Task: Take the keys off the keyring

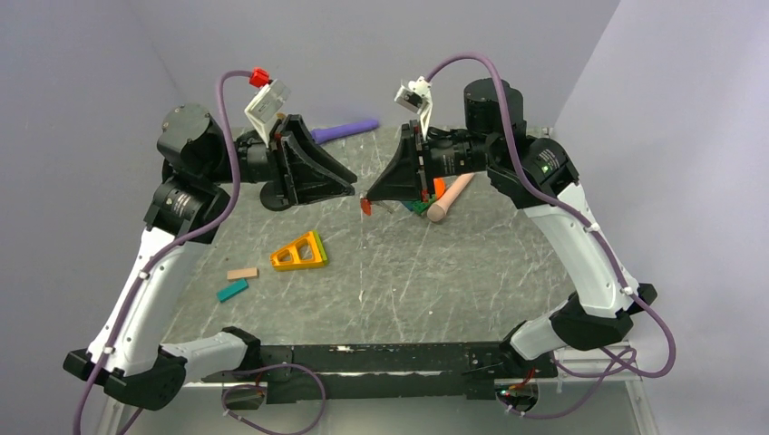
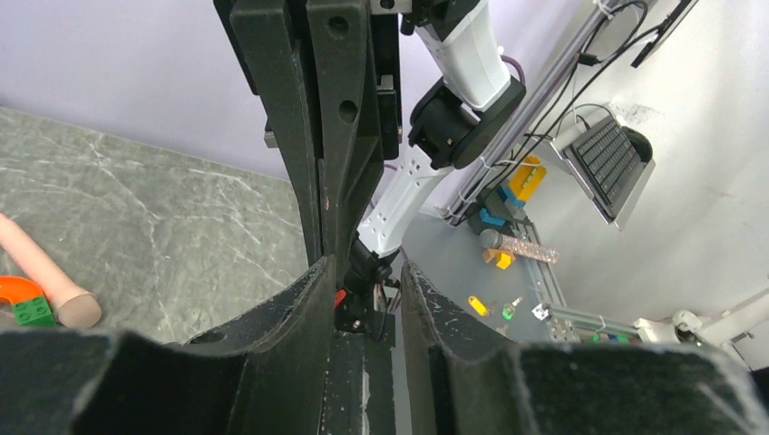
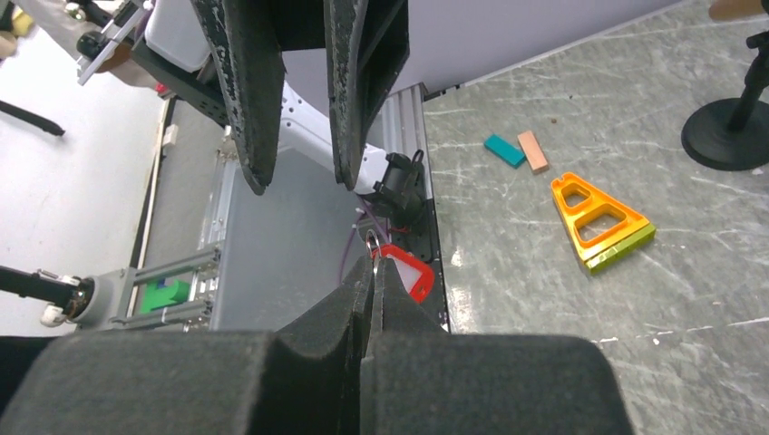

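Two robot arms meet tip to tip in the air above the far middle of a grey marbled tabletop (image 1: 435, 272). The right hand (image 1: 367, 196) has its two fingers pressed flat together. They are clamped on the red key (image 3: 405, 274), a tiny oval tag, close to where it joins the keyring (image 3: 372, 241), a small metal loop poking out just past the fingertips. Whether the pads also catch the loop itself is too small to tell. Most of the tag sticks out free to one side of the closed tips, its long axis slanting away from the loop. From overhead it hangs off the tip toward the near edge of the tabletop.

The left hand (image 1: 349, 186) faces it from the opposite side, fingers apart and gripping nothing. The key lies straight ahead of it, about level with the gap. The left wrist view shows the right hand's tip and a speck of red framed between the two left fingers. The left hand is therefore the free one and the nearer for the next grab. That grab likely means closing on the exposed tag or loop and pulling along the line between the hands.

Lying on the tabletop, well apart from this, are an orange triangular frame (image 1: 300, 252), a teal block (image 1: 232, 290), a tan block (image 1: 242, 273) and a pink cylinder (image 1: 451, 198)
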You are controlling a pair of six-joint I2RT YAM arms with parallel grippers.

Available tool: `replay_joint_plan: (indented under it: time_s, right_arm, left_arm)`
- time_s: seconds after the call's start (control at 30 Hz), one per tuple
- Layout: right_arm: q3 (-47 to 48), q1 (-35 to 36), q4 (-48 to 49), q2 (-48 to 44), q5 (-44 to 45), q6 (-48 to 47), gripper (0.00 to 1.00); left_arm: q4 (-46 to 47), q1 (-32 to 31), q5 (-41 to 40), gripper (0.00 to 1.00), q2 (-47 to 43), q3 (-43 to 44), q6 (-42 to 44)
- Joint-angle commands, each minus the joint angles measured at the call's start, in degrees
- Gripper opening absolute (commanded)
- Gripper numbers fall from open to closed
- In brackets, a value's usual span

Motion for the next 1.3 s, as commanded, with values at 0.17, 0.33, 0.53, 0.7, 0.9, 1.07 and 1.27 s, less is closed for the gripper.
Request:
replay_joint_plan:
  time_s: [0.17, 0.33, 0.53, 0.7, 0.9, 1.07, 1.27]
  right_arm:
    - [3.54, 0.12, 4.63, -0.32, -1.91, 2.35, 0.0]
    - [4.42, 0.15, 4.84, 0.11, -2.47, 2.91, 0.0]
    - [4.81, 0.14, 5.11, 0.2, -2.19, 3.02, 0.0]
    - [4.25, 0.13, 5.34, -0.09, -1.59, 3.14, 0.0]
    - [2.52, 0.14, 6.9, -0.59, -1.93, 4.26, 0.0]
    - [1.49, 0.24, 8.51, -0.76, -2.17, 5.19, 0.0]
    - [1.34, 0.7, 7.12, -0.66, -1.36, 4.38, 0.0]
  left_arm:
    - [2.01, 0.31, 1.73, 0.35, 1.07, 0.09, -0.65]
    - [2.06, -0.11, 1.13, 0.35, 1.86, 0.54, -0.87]
    - [0.3, -0.92, 0.61, 0.34, 2.35, 1.12, 0.6]
    - [-1.75, -1.3, -0.06, 0.34, 2.16, 1.66, 2.05]
    - [-3.05, -2.04, -0.86, 0.28, 1.98, 1.63, 3.33]
    - [-5.34, -2.88, -1.94, 0.23, 2.16, 2.66, 5.05]
    - [-7.41, -2.97, -3.17, 0.2, 1.79, 3.55, 6.8]
